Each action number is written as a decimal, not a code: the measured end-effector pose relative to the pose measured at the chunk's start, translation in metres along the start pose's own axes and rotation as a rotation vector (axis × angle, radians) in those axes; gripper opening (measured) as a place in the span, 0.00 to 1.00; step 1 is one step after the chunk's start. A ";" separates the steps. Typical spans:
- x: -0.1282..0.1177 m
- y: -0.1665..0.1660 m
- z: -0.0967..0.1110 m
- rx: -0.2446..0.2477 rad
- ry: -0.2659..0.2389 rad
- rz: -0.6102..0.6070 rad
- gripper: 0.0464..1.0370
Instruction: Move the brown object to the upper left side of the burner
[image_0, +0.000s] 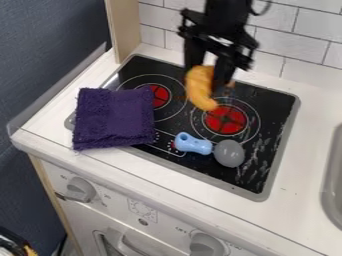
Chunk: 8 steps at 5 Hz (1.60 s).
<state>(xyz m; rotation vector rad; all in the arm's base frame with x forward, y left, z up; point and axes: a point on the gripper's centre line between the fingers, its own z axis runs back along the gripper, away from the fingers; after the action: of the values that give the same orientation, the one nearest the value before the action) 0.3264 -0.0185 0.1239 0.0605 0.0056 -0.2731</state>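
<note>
The black gripper (211, 80) hangs over the back middle of the stove, shut on the brown object (200, 89), a curved, croissant-like piece of golden brown. Its lower end hangs just above and left of the right burner (226, 120), a red disc inside thin white rings. Further left is a second red burner (159, 95), partly covered by a cloth. The fingers hide some of the brown object's right side.
A folded purple cloth (114, 119) covers the stove's left front. A blue-handled tool with a grey round head (229, 153) lies at the front right. Tiled wall (288, 44) stands behind, and a sink edge (332, 182) is at right.
</note>
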 end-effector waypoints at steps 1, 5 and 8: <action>-0.004 0.033 -0.006 0.012 0.027 0.056 0.58; 0.017 0.123 -0.059 -0.061 0.102 0.185 0.58; 0.016 0.131 -0.080 -0.060 0.103 0.202 0.65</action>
<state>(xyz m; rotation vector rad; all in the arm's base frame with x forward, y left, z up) 0.3772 0.1076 0.0514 0.0149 0.1099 -0.0681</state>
